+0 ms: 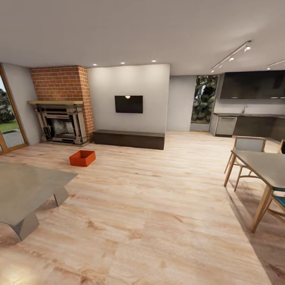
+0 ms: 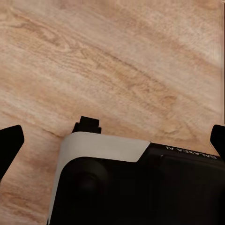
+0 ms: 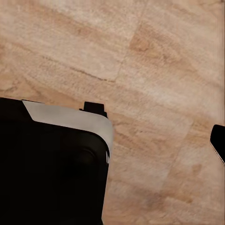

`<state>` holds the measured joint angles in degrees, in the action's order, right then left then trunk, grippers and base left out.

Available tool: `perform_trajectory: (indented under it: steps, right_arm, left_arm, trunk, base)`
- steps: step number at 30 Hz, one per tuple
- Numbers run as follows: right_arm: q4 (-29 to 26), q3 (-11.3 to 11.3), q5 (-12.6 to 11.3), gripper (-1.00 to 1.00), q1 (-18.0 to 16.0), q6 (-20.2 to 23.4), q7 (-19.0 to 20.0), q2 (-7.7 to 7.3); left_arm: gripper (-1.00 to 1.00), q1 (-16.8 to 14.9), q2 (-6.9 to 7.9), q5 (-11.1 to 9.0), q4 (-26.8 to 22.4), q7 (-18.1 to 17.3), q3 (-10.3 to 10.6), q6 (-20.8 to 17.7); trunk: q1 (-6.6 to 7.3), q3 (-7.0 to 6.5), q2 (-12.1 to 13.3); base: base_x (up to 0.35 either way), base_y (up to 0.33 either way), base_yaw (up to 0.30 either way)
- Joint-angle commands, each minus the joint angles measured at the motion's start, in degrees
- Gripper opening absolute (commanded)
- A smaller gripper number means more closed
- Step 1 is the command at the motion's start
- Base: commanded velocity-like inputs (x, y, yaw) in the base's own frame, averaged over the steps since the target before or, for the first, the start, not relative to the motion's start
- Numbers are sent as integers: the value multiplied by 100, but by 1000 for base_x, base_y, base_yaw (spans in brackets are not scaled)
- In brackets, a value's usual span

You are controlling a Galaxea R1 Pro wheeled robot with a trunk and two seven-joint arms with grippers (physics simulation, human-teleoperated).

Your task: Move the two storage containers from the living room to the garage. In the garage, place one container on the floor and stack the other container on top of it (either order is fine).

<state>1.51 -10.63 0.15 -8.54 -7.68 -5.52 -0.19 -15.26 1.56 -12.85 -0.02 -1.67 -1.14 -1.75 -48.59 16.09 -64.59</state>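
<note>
- Progress, as I judge it: the task is at its very start. One storage container (image 1: 82, 158) sits on the light wood floor (image 1: 150, 206) of the living room, in front of the brick fireplace (image 1: 61, 105) and well apart from the robot. Nothing is being carried. The second container is not to be seen from here, and both must yet be fetched, taken to the garage and stacked.
- Far left: a wood-framed glass door (image 1: 8, 118) closes that side of the room.
- Near left: a grey glass table (image 1: 27, 188) juts in, its corner pointing toward the middle of the room. Its edge lies just left of the straight line between the robot and the container, so a path slightly to the right of it looks safer.
- Middle: a wide stretch of bare planks runs up to the low dark bench (image 1: 129, 139) under the wall screen (image 1: 128, 104). This is the open lane.
- Right: a dining table (image 1: 263, 166) and chairs (image 1: 245, 152) edge the lane; a kitchen counter (image 1: 253, 124) stands further back.
- Left end effector: its wrist view shows dark finger tips (image 2: 10, 145) at both edges, spread wide and holding nothing, over planks and the robot's base (image 2: 136, 183).
- Right end effector: one tip (image 3: 218, 140) shows at an edge; I cannot tell whether it is open or closed.
</note>
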Motion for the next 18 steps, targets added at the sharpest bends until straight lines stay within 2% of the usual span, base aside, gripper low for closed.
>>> perform_trajectory:
  steps: [1,18]
  right_arm:
    - [16,-35,2,100,-7,-27,-19,1]
    - [16,-39,10,100,-7,-30,-19,0]
  left_arm:
    - [100,-4,1,-42,0,-17,-9,-18]
    - [100,-4,2,-42,2,-17,-13,-27]
  trunk:
    - [-4,7,-4]
    - [-4,7,-4]
  base:
    - [324,0,0]
    - [324,0,0]
